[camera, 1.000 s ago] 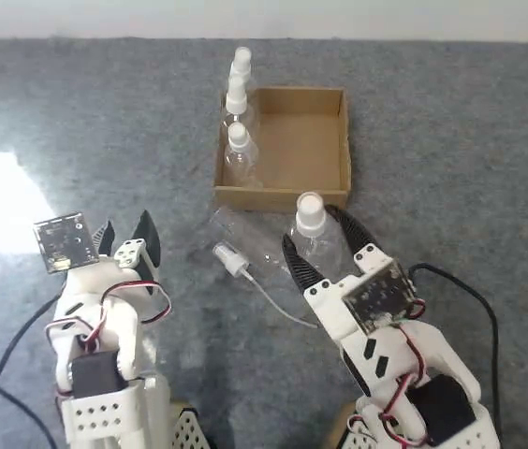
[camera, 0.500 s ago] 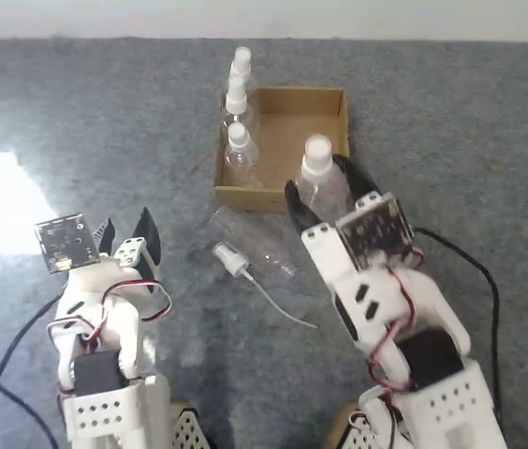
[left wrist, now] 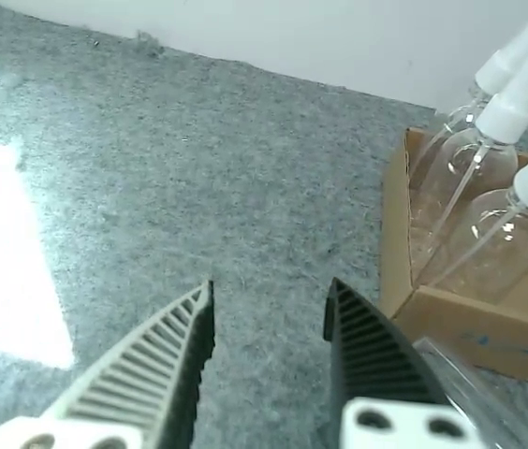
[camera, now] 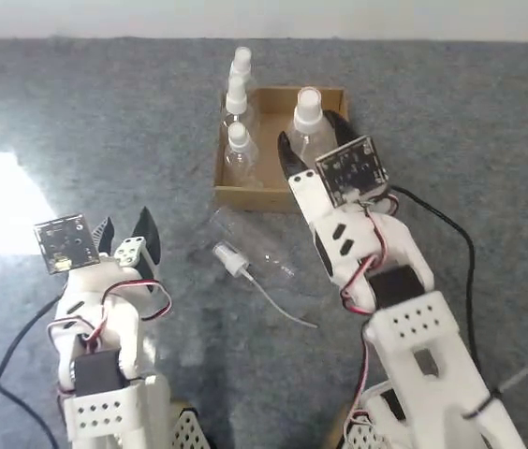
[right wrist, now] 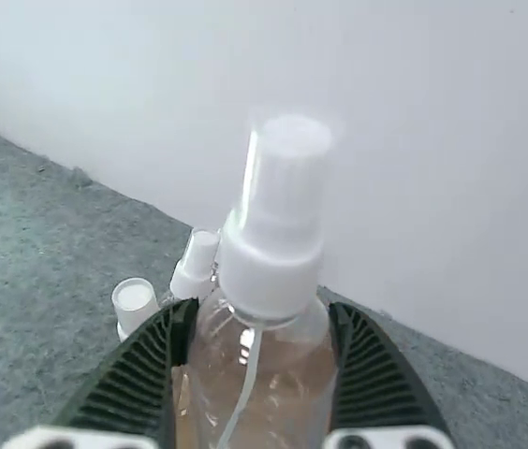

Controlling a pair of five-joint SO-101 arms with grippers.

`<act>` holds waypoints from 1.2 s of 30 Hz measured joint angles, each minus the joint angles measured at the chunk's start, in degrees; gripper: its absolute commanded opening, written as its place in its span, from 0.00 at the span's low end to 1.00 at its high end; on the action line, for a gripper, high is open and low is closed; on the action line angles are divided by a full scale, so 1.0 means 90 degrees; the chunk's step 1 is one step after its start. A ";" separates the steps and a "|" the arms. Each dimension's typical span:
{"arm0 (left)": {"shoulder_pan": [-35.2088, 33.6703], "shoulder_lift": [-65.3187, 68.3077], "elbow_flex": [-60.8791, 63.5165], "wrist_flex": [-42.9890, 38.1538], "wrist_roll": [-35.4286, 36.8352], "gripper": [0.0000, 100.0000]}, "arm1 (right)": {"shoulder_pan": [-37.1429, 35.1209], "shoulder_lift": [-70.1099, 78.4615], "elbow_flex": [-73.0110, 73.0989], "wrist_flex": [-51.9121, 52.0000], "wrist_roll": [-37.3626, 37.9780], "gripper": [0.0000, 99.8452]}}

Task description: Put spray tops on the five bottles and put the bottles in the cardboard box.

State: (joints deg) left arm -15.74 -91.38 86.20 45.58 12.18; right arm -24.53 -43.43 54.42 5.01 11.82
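My right gripper [camera: 309, 142] is clamped on a capped bottle [camera: 308, 110], holding it upright over the cardboard box [camera: 283, 197]. Three capped bottles [camera: 238, 150] stand in a row along one side of the box. My left gripper [camera: 125, 227] hangs with its jaws about half open and nothing between them, above the grey bench [camera: 451, 140] and well apart from the box. An uncapped bottle [camera: 250, 241] lies on its side just in front of the box, with a loose spray top [camera: 230, 257] beside it.
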 measured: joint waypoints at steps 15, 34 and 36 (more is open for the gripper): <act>0.0000 0.0000 0.0000 0.0000 0.0000 0.18 | 0.0615 0.2930 -0.1827 -0.0801 -0.1065 0.04; 0.0000 0.0000 0.0000 0.0000 0.0000 0.18 | 0.0762 0.6115 -0.3770 -0.1827 -0.1104 0.04; 0.0000 0.0000 0.0000 0.0000 0.0000 0.18 | 0.0762 0.6466 -0.4024 -0.1836 -0.1104 0.04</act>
State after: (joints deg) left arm -15.74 -91.38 86.20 45.58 12.18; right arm -17.67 14.77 18.20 -11.52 1.89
